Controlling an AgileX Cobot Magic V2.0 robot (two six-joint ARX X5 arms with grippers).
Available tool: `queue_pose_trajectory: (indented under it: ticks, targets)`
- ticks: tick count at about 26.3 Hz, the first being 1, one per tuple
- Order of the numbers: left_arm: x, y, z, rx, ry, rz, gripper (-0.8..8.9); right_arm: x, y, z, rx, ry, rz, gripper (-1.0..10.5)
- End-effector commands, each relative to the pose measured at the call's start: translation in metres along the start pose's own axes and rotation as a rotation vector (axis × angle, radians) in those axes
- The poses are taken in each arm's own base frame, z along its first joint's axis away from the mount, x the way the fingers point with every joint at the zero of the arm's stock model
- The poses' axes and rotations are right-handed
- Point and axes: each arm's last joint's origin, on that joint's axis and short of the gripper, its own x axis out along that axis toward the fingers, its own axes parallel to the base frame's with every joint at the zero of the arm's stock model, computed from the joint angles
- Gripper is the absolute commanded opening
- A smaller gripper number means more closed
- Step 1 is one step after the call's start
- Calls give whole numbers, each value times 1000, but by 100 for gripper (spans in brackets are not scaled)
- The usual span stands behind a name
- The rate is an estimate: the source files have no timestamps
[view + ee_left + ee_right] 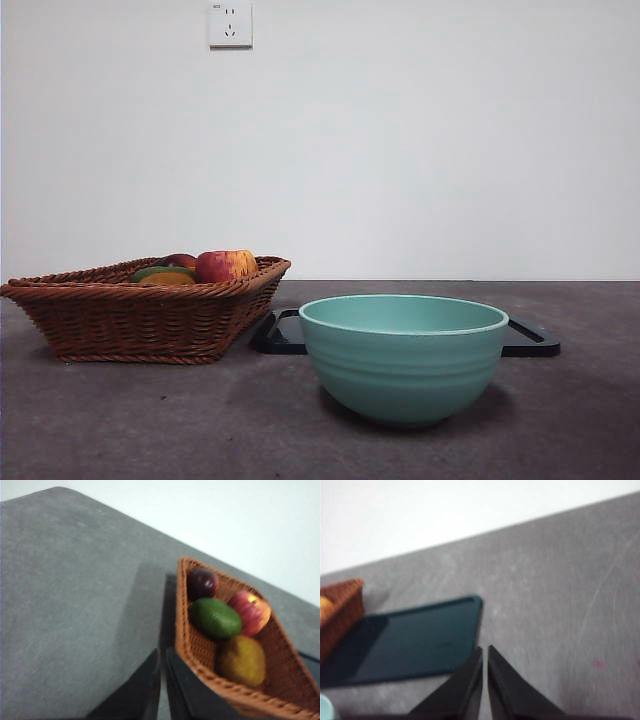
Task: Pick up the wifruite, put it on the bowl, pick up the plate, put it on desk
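Wifruite [242,660] lies lengthwise along the basket [200,652]; both grippers' jaws pressed together, empty.

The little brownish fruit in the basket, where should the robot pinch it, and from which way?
Probably across the narrow middle of the wifruite, coming from above. It lies low in the basket with woven walls around it and the green fruit close beside, so only its top is free. Both grippers look shut.

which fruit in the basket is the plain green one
The green fruit, an oval lying mid-basket. Around it lie a dark maroon fruit, the red-and-yellow apple and the brownish-orange wifruite; none of those is green.
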Motion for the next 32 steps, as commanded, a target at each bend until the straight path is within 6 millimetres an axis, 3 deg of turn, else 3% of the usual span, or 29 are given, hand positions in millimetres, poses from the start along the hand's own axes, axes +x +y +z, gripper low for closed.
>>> queue_pose_trajectory:
  ticks: [1, 11, 17, 23, 32]
  targets:
    - [-8, -10, 20, -17, -72, -39, 17, -7, 8, 21, 9, -77, 30, 8]
    - [-43, -41, 78, 15, -149, -75, 17, -39, 32, 77, -29, -234, 83, 8]
    - [-58, -60, 113, 106, -105, -88, 16, -57, 46, 108, -83, -216, 76, 8]
    - [-54, -73, 133, 156, 52, -183, 16, -61, 61, 142, -146, -76, 124, 8]
    - [-32, -81, 142, 215, 352, -329, 16, -37, 73, 174, -154, 290, 262, 8]
